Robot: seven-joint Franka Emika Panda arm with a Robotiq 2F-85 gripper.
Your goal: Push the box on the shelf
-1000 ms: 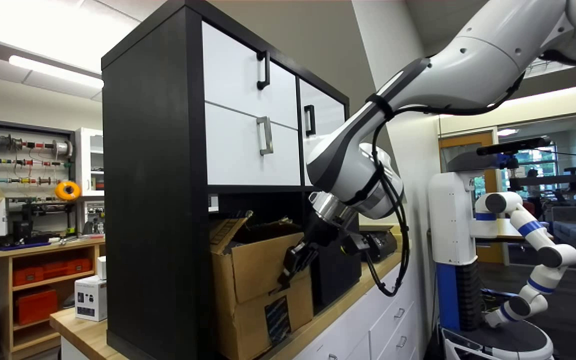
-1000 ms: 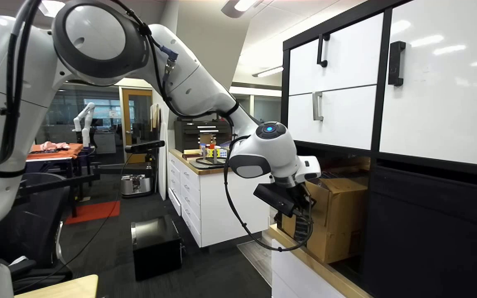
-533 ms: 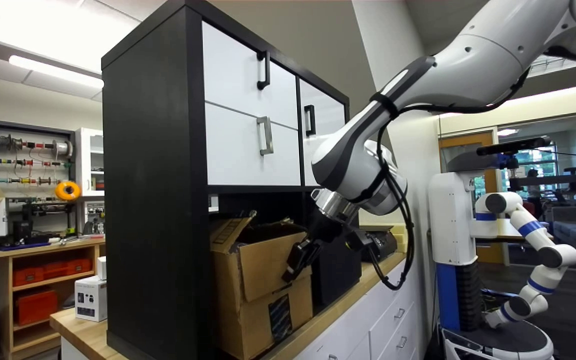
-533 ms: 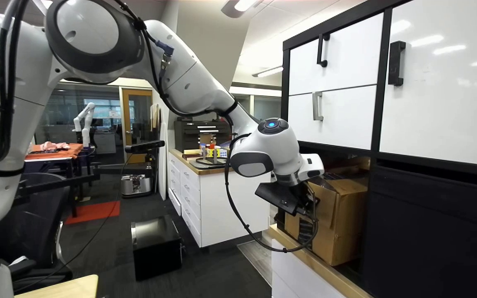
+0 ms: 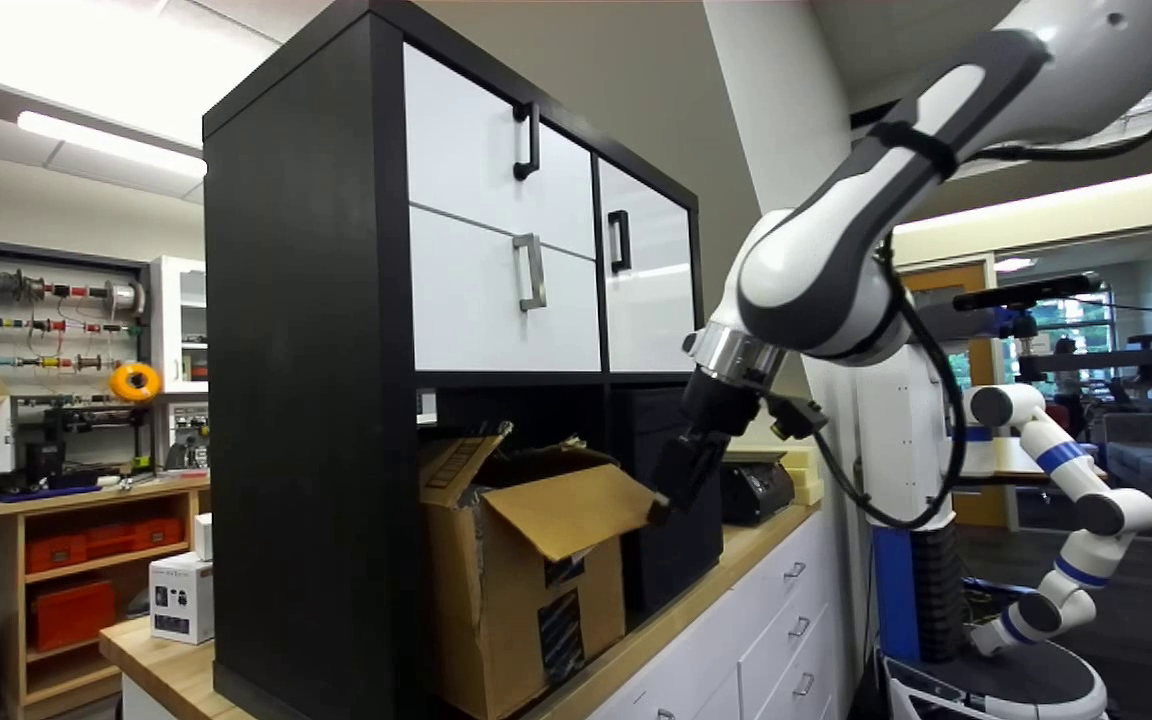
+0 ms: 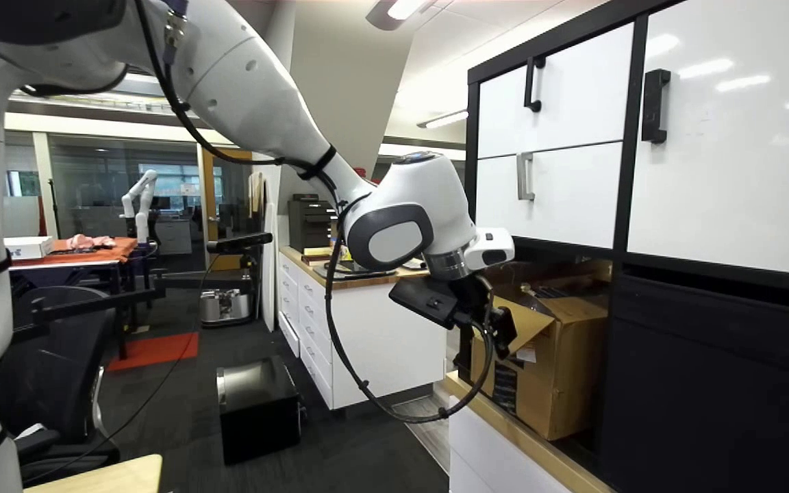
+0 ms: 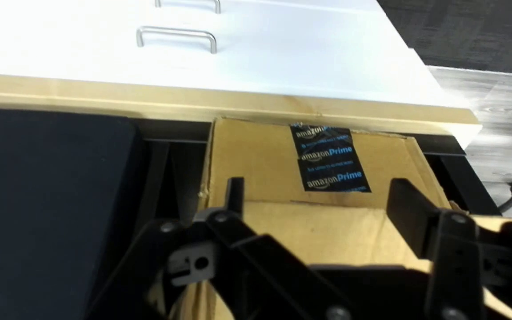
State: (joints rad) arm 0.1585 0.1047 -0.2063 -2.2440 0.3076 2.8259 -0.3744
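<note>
The box [image 5: 511, 640], a brown carton with black printed tape on its front, sits in the lower compartment of the black-and-white shelf [image 5: 296, 350]. Its front flap [image 5: 571, 505] sticks outward and slopes down, while another flap leans up at the side. My gripper [image 5: 669, 508] is in front of the box, by the flap's outer edge; whether they touch I cannot tell. From the wrist, the gripper [image 7: 320, 200] is open, its fingers [image 7: 234, 195] wide apart. Behind them lie the box front [image 7: 256, 155] and the flap, with nothing gripped.
A dark bin [image 6: 709, 376] fills the compartment beside the box. The wooden counter edge [image 7: 171, 102] runs in front, above white drawers [image 5: 766, 630]. A black case [image 5: 756, 490] lies farther along the counter. Another robot [image 5: 901, 450] stands in the background.
My gripper has backed away from the box front, and its jaws have opened. The front flap, which hung against the box, has swung outward. The box itself has barely shifted.
</note>
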